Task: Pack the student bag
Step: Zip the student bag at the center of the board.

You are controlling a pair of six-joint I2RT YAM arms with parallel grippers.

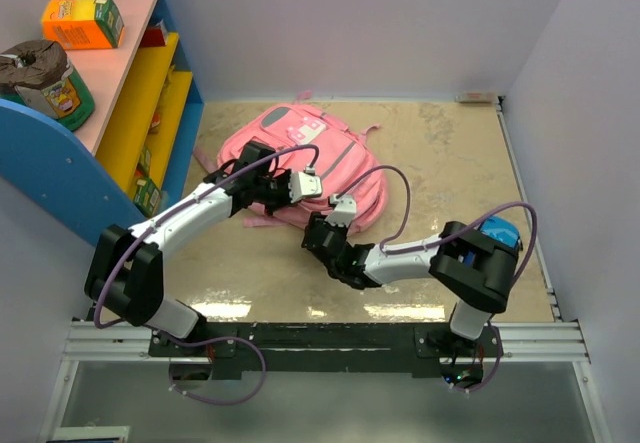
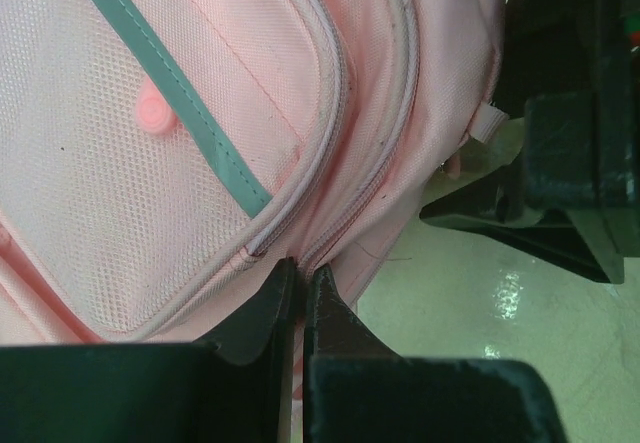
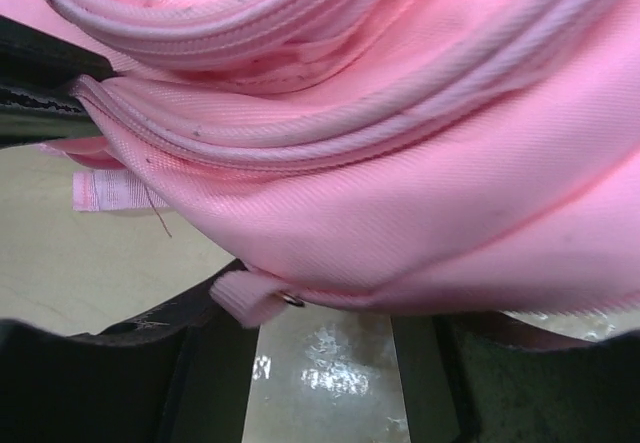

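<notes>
Lying flat on the table toward the far side, the student bag has its near zip seam pinched by the clenched left gripper; the right gripper gapes released at its edge.

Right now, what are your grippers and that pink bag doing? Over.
Left gripper shut on soft pink fabric backpack, near edge. Right gripper open at its edge. Nothing else in the way.

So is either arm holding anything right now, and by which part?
The left gripper is shut on the student bag, pinching its fabric edge beside the zip. The right gripper is open, holding nothing.
</notes>
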